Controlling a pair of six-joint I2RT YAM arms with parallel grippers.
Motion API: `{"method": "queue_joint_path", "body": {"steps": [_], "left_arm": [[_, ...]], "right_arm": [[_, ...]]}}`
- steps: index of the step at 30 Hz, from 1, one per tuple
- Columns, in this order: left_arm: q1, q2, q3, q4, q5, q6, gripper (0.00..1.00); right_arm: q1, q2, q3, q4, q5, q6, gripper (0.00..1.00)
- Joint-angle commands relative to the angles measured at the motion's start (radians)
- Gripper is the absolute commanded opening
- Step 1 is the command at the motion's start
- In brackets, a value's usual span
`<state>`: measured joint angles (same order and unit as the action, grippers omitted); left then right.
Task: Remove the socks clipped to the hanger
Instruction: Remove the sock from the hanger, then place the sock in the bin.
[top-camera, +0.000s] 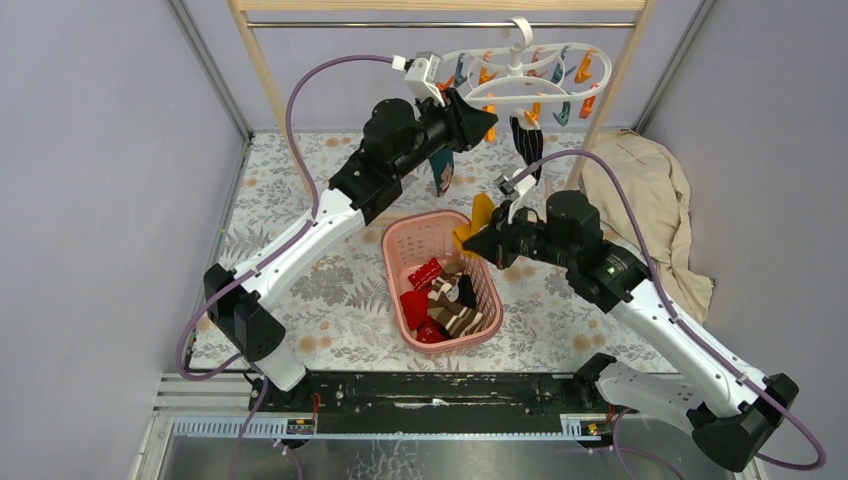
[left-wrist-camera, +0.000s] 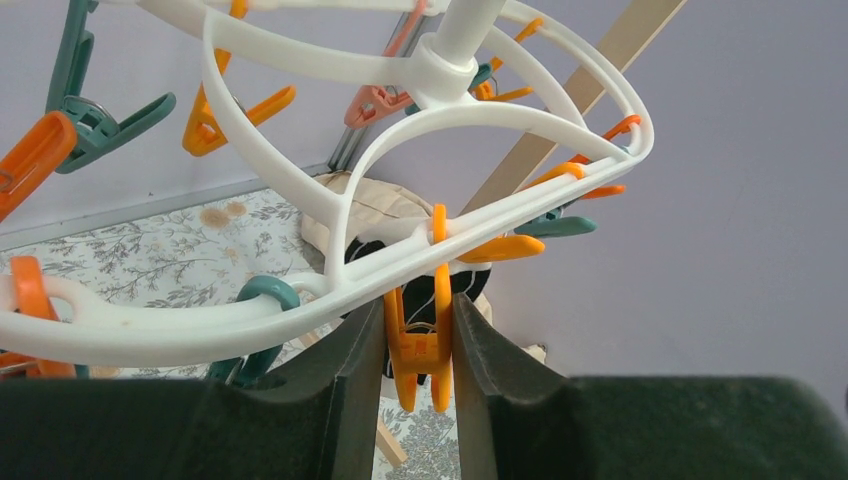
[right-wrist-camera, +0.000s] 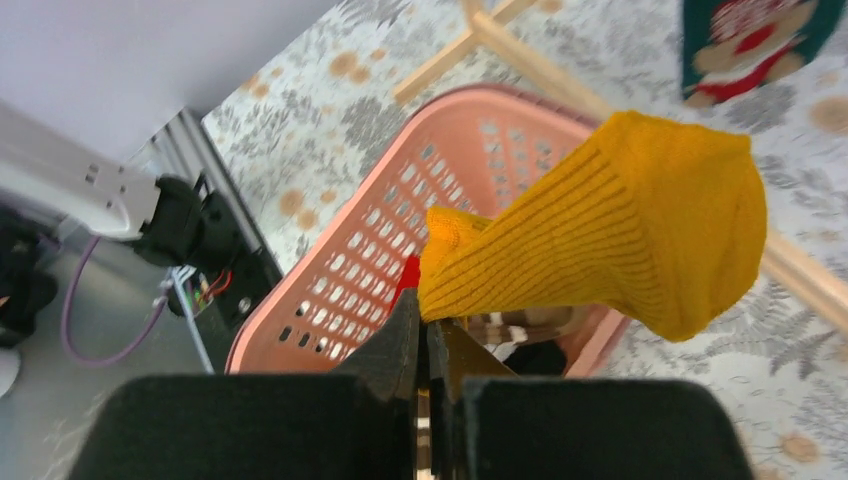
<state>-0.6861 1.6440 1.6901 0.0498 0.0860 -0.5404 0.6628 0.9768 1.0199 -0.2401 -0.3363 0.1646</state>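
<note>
The white hanger (top-camera: 520, 75) hangs by its hook from the rack bar, with orange and teal clips around its rings. A black sock (top-camera: 527, 140) and a dark teal sock (top-camera: 442, 170) are still clipped to it. My left gripper (top-camera: 488, 122) is raised to the hanger ring (left-wrist-camera: 200, 325), shut on the handles of an orange clip (left-wrist-camera: 420, 350), with the black sock (left-wrist-camera: 470, 285) showing behind it. My right gripper (top-camera: 470, 240) is shut on the edge of a mustard sock (right-wrist-camera: 620, 220), held above the pink basket (right-wrist-camera: 340, 290).
The pink basket (top-camera: 393, 280) sits mid-table holding red, brown-and-white striped and black socks. A beige cloth (top-camera: 650, 200) lies at the right. The wooden rack's posts (top-camera: 262, 60) stand at the back, and its foot bars cross the flowered tabletop.
</note>
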Motion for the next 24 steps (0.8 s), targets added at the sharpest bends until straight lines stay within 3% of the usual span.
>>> {"method": "queue_joint_path", "body": {"steps": [1, 10, 15, 18, 19, 20, 24], "left_arm": [[0.007, -0.048, -0.014, 0.011, 0.0, 0.015, 0.27], [0.006, -0.118, -0.123, 0.041, 0.037, 0.01, 0.62], [0.006, -0.168, -0.192, 0.036, 0.037, 0.008, 0.72], [0.006, -0.199, -0.227, 0.034, 0.041, 0.005, 0.76], [0.006, -0.205, -0.234, 0.029, 0.043, 0.005, 0.93], [0.005, -0.213, -0.239, 0.02, 0.046, 0.005, 0.98], [0.004, -0.254, -0.264, -0.013, 0.053, 0.009, 0.99]], "right_arm": [[0.031, 0.025, -0.019, -0.033, -0.14, -0.002, 0.0], [0.087, 0.182, -0.025, -0.104, -0.053, -0.042, 0.03], [0.09, 0.233, -0.039, -0.088, 0.005, -0.028, 0.12], [0.09, 0.251, -0.048, -0.071, 0.034, -0.011, 0.36], [0.089, 0.255, -0.049, -0.068, 0.043, -0.004, 0.42], [0.089, 0.255, -0.049, -0.067, 0.047, -0.001, 0.47], [0.089, 0.227, -0.046, -0.068, 0.071, 0.016, 0.66]]}}
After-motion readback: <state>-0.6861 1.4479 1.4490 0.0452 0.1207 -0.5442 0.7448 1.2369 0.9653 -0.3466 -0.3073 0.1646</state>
